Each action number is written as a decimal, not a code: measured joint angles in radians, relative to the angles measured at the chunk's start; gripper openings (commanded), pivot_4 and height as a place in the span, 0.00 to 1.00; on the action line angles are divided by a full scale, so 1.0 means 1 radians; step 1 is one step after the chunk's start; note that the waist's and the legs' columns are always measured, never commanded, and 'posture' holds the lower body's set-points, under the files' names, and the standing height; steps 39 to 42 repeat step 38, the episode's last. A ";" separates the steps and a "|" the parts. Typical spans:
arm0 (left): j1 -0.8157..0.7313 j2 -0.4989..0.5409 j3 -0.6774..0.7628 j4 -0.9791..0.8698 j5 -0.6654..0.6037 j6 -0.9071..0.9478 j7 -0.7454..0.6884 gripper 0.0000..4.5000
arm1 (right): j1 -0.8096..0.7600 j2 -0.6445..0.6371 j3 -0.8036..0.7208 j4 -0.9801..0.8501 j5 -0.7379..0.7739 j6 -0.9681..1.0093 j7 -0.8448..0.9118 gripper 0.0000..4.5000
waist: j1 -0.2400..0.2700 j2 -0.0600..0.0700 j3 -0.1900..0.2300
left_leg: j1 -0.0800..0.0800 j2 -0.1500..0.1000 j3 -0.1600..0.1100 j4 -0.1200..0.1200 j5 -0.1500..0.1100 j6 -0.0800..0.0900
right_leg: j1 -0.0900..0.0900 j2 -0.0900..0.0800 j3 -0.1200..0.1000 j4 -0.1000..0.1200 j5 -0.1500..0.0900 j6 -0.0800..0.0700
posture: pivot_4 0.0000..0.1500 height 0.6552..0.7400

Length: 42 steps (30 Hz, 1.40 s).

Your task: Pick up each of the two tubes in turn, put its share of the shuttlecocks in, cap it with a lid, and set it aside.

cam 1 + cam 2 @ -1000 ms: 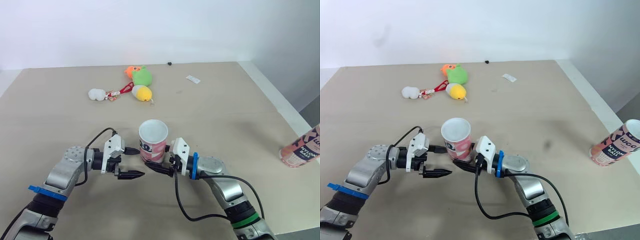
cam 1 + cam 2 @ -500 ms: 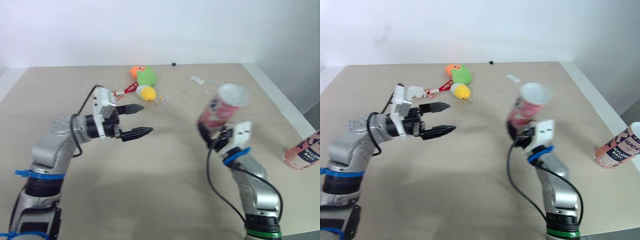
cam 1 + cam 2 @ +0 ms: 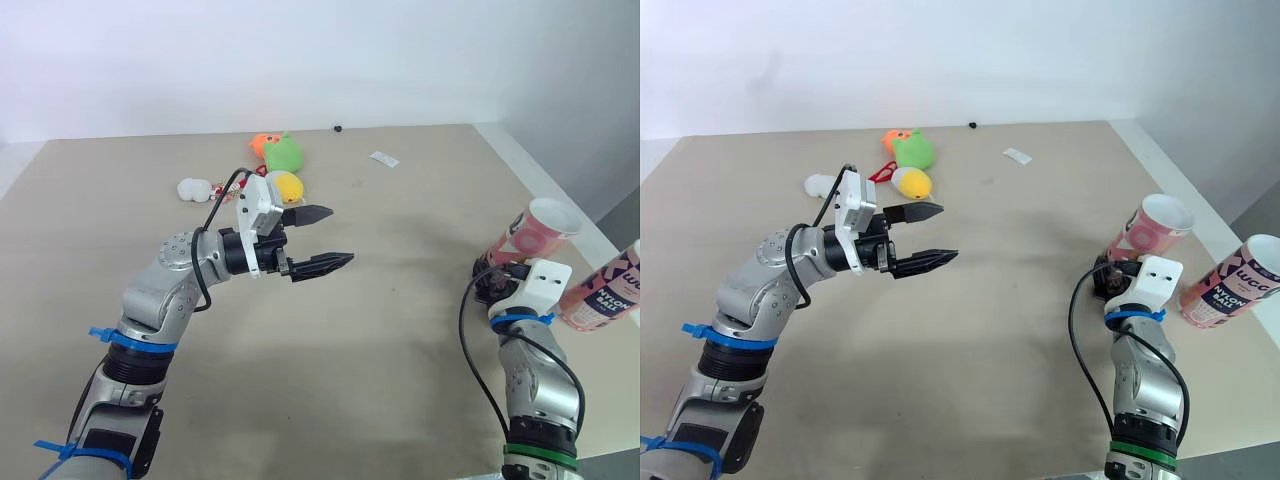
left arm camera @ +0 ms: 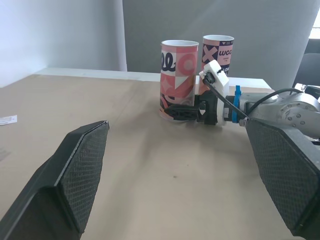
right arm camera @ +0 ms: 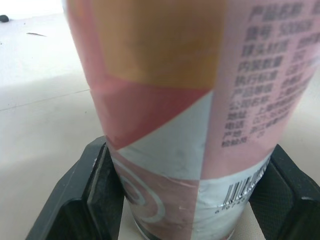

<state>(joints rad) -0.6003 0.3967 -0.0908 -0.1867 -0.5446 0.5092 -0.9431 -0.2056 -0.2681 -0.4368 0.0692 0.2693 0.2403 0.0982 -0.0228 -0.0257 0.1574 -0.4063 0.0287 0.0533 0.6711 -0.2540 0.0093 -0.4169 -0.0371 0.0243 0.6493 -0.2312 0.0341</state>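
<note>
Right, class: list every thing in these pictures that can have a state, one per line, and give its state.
left hand: open, empty, in the air over the table
right hand: shut on the base of the held tube
held tube: upright, capped with a white lid
second tube: upright beside it, free of both hands
plush toys: lying on the table's far side

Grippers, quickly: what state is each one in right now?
Left gripper: open, holding nothing.
Right gripper: closed on the pink tube.
</note>
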 measured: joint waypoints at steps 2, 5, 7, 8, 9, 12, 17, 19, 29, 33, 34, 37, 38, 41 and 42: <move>0.002 0.005 0.000 -0.001 0.000 0.000 0.000 1.00 | 0.004 0.000 -0.001 0.004 0.003 0.003 -0.002 0.98 | 0.001 0.000 0.000 | 0.000 0.000 0.000 0.000 0.000 0.000 | 0.000 -0.001 0.000 0.000 0.000 0.001 | 1.00 1.00; 0.019 0.012 0.000 -0.001 0.001 0.000 0.000 1.00 | 0.037 0.000 -0.002 -0.014 0.010 0.002 -0.003 0.98 | 0.003 0.000 0.000 | -0.001 0.000 0.000 0.000 0.000 0.000 | 0.000 -0.002 0.000 -0.001 0.000 0.002 | 1.00 1.00; 0.022 0.012 -0.002 -0.001 0.002 0.000 0.000 1.00 | 0.067 0.000 -0.001 -0.046 0.020 0.002 -0.001 0.98 | 0.003 0.001 0.000 | -0.001 -0.001 0.000 0.000 0.000 0.001 | 0.000 -0.003 0.000 -0.001 -0.001 0.002 | 1.00 1.00; 0.022 0.013 -0.002 -0.001 0.002 0.000 -0.001 1.00 | 0.076 0.001 -0.001 -0.054 0.022 0.002 0.001 0.98 | 0.003 0.001 0.000 | -0.001 -0.001 0.000 0.000 0.000 0.001 | 0.000 -0.003 0.000 -0.001 -0.001 0.002 | 1.00 1.00; 0.022 0.014 -0.003 -0.001 0.003 0.000 -0.001 1.00 | 0.089 0.001 -0.001 -0.069 0.024 0.003 0.004 0.98 | 0.002 0.001 0.000 | -0.001 -0.001 0.000 0.000 0.000 0.001 | 0.000 -0.003 0.000 -0.001 -0.001 0.002 | 1.00 1.00; 0.039 0.018 -0.008 -0.002 0.010 -0.002 -0.003 1.00 | 0.154 0.002 -0.002 -0.138 0.043 0.020 0.006 0.98 | 0.002 0.001 -0.001 | -0.001 0.000 0.000 0.000 0.000 0.001 | 0.000 -0.002 0.000 -0.001 -0.001 0.002 | 1.00 1.00; 0.123 0.056 0.006 -0.008 0.028 -0.009 0.011 1.00 | 0.325 -0.007 0.006 -0.317 0.110 0.071 0.080 0.98 | 0.000 0.003 -0.001 | -0.001 0.000 0.000 -0.001 0.000 0.001 | 0.000 -0.002 0.001 -0.001 -0.001 0.002 | 1.00 1.00; 0.186 0.074 0.032 -0.013 0.045 -0.034 0.039 1.00 | 0.367 -0.080 0.072 -0.418 0.164 0.117 0.198 0.98 | -0.009 0.004 -0.001 | 0.001 0.000 0.002 -0.001 0.000 0.001 | 0.000 -0.001 0.004 -0.001 -0.002 0.006 | 1.00 1.00; 0.562 0.121 0.154 -0.064 0.196 -0.249 0.189 1.00 | 0.172 -0.306 0.374 -0.548 0.177 0.215 0.491 0.98 | 0.008 0.000 0.000 | 0.002 0.001 -0.001 0.000 0.005 0.003 | 0.000 -0.002 0.001 -0.001 0.000 0.001 | 1.00 1.00; 0.597 0.112 0.176 -0.109 0.193 -0.277 0.218 1.00 | 0.117 -0.296 0.385 -0.483 0.179 0.221 0.511 0.98 | 0.016 -0.001 0.000 | 0.001 -0.002 0.000 0.000 0.005 0.003 | 0.001 -0.005 0.002 -0.003 0.001 0.001 | 1.00 1.00; 0.596 0.108 0.175 -0.107 0.193 -0.282 0.223 1.00 | 0.118 -0.290 0.386 -0.470 0.179 0.220 0.513 0.98 | 0.018 -0.001 0.000 | 0.001 -0.002 0.000 0.000 0.005 0.003 | 0.001 -0.005 0.002 -0.003 0.003 0.001 | 1.00 1.00; 0.577 0.096 0.170 -0.102 0.193 -0.285 0.235 1.00 | 0.122 -0.277 0.387 -0.441 0.177 0.216 0.518 0.98 | 0.018 -0.001 0.000 | 0.000 -0.002 0.000 0.000 0.005 0.003 | 0.000 -0.005 0.002 -0.003 0.006 0.003 | 1.00 1.00; 0.570 0.096 0.168 -0.100 0.194 -0.285 0.237 1.00 | 0.124 -0.275 0.387 -0.434 0.176 0.211 0.521 0.98 | 0.018 -0.001 0.000 | 0.000 -0.002 0.000 0.000 0.005 0.003 | 0.000 -0.004 0.002 -0.003 0.006 0.002 | 1.00 1.00; 0.570 0.096 0.168 -0.100 0.194 -0.285 0.237 1.00 | 0.124 -0.275 0.387 -0.434 0.176 0.211 0.521 0.98 | 0.018 -0.001 0.000 | 0.000 -0.002 0.000 0.000 0.005 0.003 | 0.000 -0.004 0.002 -0.003 0.006 0.002 | 1.00 1.00; 0.570 0.096 0.168 -0.100 0.194 -0.285 0.237 1.00 | 0.124 -0.275 0.387 -0.434 0.176 0.211 0.521 0.98 | 0.018 -0.001 0.000 | 0.000 -0.002 0.000 0.000 0.005 0.003 | 0.000 -0.004 0.002 -0.003 0.006 0.002 | 1.00 1.00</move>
